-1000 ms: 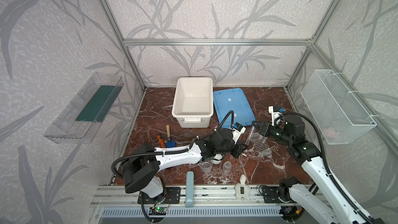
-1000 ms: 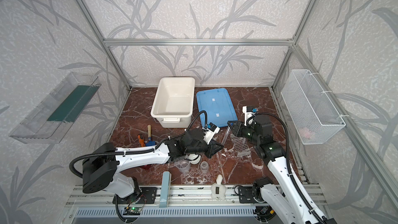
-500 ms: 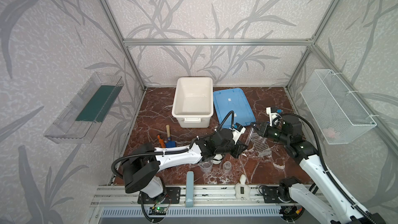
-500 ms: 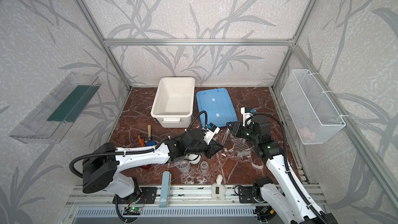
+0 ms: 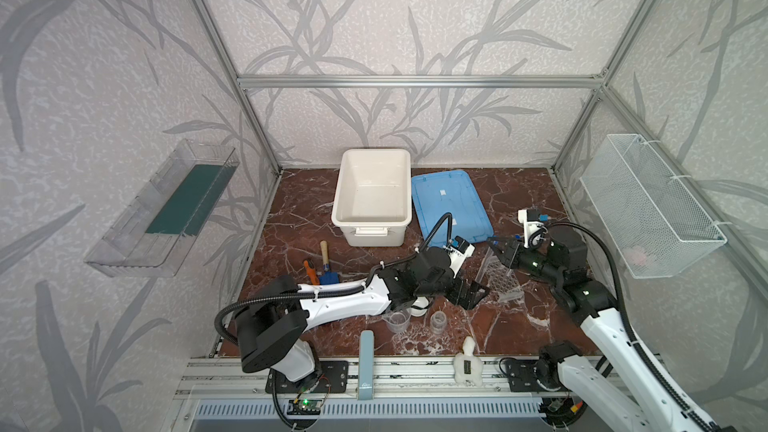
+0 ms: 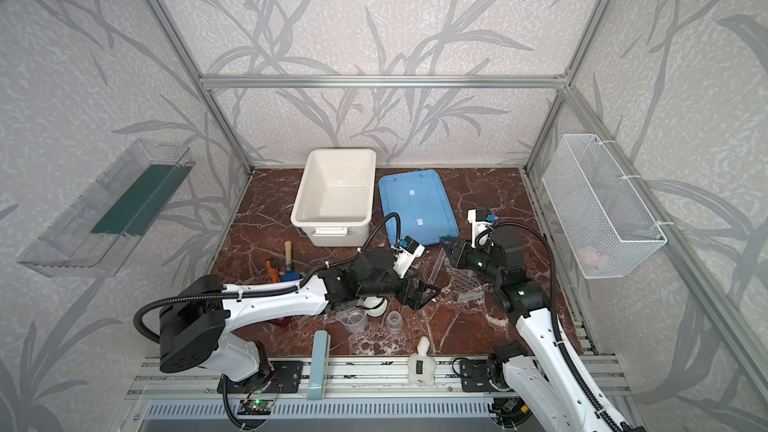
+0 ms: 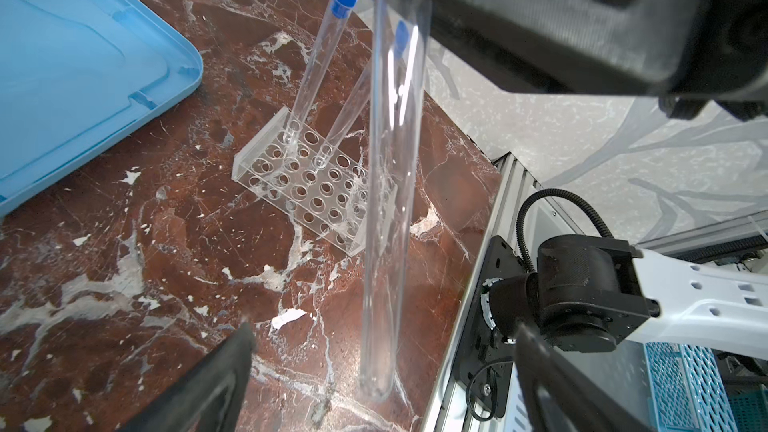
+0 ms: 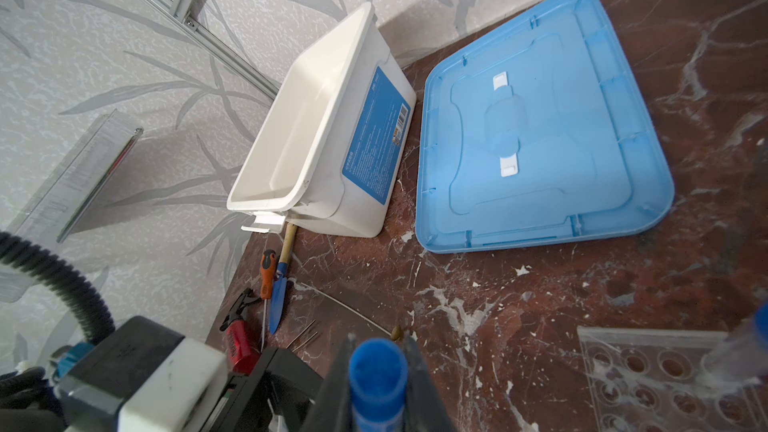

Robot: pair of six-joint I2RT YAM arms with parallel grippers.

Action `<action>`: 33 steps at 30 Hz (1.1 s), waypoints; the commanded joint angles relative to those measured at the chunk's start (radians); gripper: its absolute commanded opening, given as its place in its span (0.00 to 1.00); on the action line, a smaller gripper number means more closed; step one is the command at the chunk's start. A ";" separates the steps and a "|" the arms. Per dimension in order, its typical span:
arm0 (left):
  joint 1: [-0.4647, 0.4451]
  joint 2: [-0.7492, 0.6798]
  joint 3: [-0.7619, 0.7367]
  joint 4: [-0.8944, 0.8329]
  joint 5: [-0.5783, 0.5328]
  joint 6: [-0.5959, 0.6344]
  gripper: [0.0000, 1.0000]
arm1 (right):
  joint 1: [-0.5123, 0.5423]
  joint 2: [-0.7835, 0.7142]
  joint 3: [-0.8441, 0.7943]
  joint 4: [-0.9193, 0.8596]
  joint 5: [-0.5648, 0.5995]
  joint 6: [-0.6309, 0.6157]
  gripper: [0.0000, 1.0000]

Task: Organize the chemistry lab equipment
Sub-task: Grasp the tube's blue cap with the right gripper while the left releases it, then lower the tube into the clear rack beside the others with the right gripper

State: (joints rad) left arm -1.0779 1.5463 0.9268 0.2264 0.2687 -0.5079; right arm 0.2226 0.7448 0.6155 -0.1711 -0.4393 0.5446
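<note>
My right gripper (image 8: 379, 338) is shut on the blue cap of a clear test tube (image 7: 390, 180). The tube hangs down between the wide-open jaws of my left gripper (image 7: 382, 328), touching neither finger. In both top views the left gripper (image 5: 473, 295) sits just left of the clear perforated rack (image 5: 503, 284), with the right gripper (image 5: 496, 243) above it. Two more blue-capped tubes (image 7: 318, 64) lean in the rack (image 7: 316, 184). The spouted beaker (image 5: 397, 321), small cup (image 5: 437, 322) and white dish (image 5: 419, 305) stand under the left arm. Thin glass rods (image 8: 303, 336) lie near the tools.
A white bin (image 5: 372, 195) and its blue lid (image 5: 446, 201) lie at the back. The blue trowel (image 5: 326, 263) and red-handled tool (image 5: 308, 270) rest at the left. A wire basket (image 5: 648, 205) hangs on the right wall, a clear shelf (image 5: 166, 205) on the left wall.
My left gripper has opened and let go of the test tube. The right gripper has closed on its capped end and now carries it alone.
</note>
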 commanded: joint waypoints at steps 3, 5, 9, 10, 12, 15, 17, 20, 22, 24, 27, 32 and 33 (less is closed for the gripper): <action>-0.003 0.007 0.052 -0.020 -0.002 0.007 0.99 | 0.002 -0.082 -0.028 -0.001 0.137 -0.148 0.13; -0.003 0.011 0.056 -0.022 -0.006 0.006 0.99 | 0.003 -0.105 -0.031 -0.029 0.194 -0.193 0.12; -0.004 0.034 0.068 -0.024 0.008 0.003 0.99 | 0.003 -0.146 -0.052 -0.053 0.309 -0.247 0.11; -0.006 0.040 0.072 -0.024 0.011 0.002 0.99 | 0.003 -0.157 -0.062 -0.046 0.326 -0.256 0.11; -0.008 0.052 0.079 -0.025 0.013 0.001 0.99 | 0.003 -0.178 -0.086 -0.027 0.356 -0.265 0.11; -0.012 0.068 0.090 -0.025 0.016 -0.004 0.99 | 0.003 -0.224 -0.134 0.012 0.405 -0.278 0.11; -0.013 0.080 0.100 -0.031 0.021 -0.006 0.99 | 0.003 -0.254 -0.160 0.029 0.443 -0.292 0.11; -0.017 0.097 0.113 -0.036 0.030 -0.010 0.99 | 0.003 -0.298 -0.191 0.038 0.514 -0.312 0.11; -0.019 0.106 0.122 -0.036 0.032 -0.010 0.99 | 0.003 -0.326 -0.208 0.041 0.568 -0.323 0.11; -0.020 0.117 0.131 -0.036 0.036 -0.010 0.99 | 0.002 -0.349 -0.223 0.052 0.604 -0.345 0.11; -0.020 0.134 0.145 -0.036 0.043 -0.013 0.99 | 0.003 -0.383 -0.259 0.087 0.665 -0.382 0.12; -0.021 0.155 0.159 -0.040 0.053 -0.018 0.99 | 0.003 -0.453 -0.323 0.143 0.747 -0.412 0.12; -0.022 0.159 0.162 -0.038 0.053 -0.019 0.99 | 0.003 -0.465 -0.338 0.160 0.753 -0.416 0.12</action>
State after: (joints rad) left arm -1.0943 1.6917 1.0603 0.1883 0.3065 -0.5198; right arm 0.2226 0.3092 0.2985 -0.0895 0.2371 0.1631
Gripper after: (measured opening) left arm 0.992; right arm 0.179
